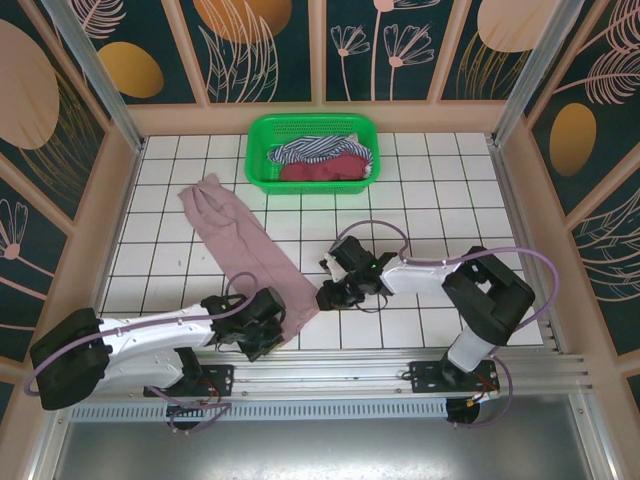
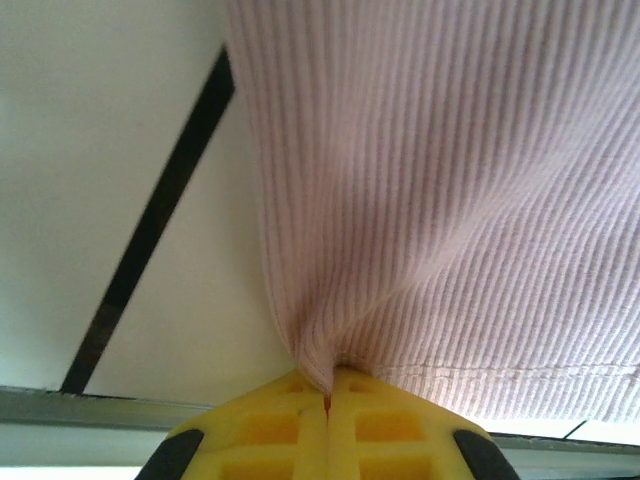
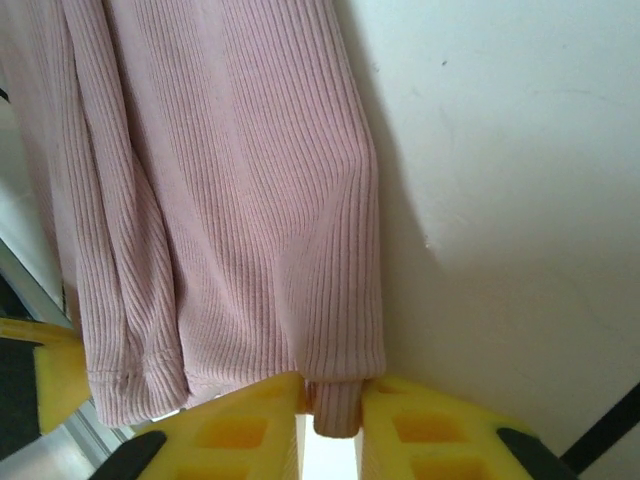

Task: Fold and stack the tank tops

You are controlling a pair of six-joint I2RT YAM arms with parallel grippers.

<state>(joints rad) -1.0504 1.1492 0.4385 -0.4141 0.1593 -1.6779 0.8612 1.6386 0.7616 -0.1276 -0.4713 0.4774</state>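
Observation:
The mauve-pink tank top [image 1: 240,245] lies as a long narrow strip, running diagonally from the far left down to the near middle of the tiled table. My left gripper [image 1: 278,322] sits at the strip's near left corner. Its yellow jaws [image 2: 328,395] are shut on the ribbed hem [image 2: 450,200]. My right gripper [image 1: 322,297] is at the near right edge of the pink tank top. In the right wrist view it [image 3: 335,410] is closing on a fold of the pink cloth [image 3: 250,200]. The striped tank top [image 1: 310,150] and the maroon one [image 1: 320,171] lie bunched in the basket.
A green plastic basket [image 1: 262,150] stands at the far middle of the table. A metal rail [image 1: 400,365] runs along the near edge behind both arm bases. Patterned walls close in the left, right and far sides.

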